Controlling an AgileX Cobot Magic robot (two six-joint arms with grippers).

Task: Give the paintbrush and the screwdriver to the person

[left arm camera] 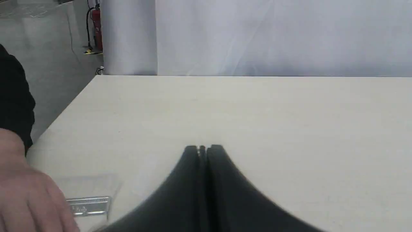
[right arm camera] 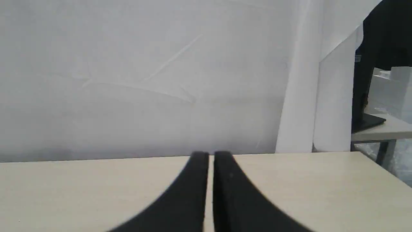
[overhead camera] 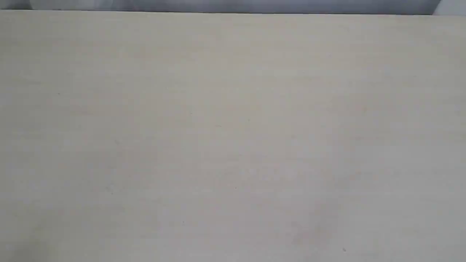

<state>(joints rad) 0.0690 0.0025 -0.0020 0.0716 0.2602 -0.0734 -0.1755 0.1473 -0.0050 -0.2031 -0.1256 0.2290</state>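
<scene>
- Black fingers of the left pincer [left arm camera: 203, 148] are pressed together along their length. Only a pale sliver shows between the tips, and nothing is clamped in them.
- Black too, the right pincer [right arm camera: 210, 157] has its fingers drawn close, with a thin slit between them through which the tabletop shows. It holds nothing.
- Both pincers hang just above a pale, cream wood-look table [left arm camera: 257, 112].
- Off to one side of the left pincer, nearer its wrist than its tips and close to the table's edge, the paintbrush [left arm camera: 88, 205] lies flat. A wide silver metal ferrule shows, with pale, blurred bristles [left arm camera: 90, 184] spreading from it.
- Stamped marks sit on the ferrule, too blurred to read.
- The person's hand [left arm camera: 29, 196], bare and light-skinned, covers the brush's handle end. I cannot tell whether it grips the brush.
- A black sleeve [left arm camera: 13, 96] lies beyond the hand.
- Past the table's far edge hangs a white cloth backdrop [left arm camera: 273, 35].
- A red fire extinguisher [left arm camera: 97, 29] stands on the grey floor, well away from the left pincer.
- Well to the side of the right pincer, a black stand [right arm camera: 367, 96] rests on a second table [right arm camera: 383, 130].
</scene>
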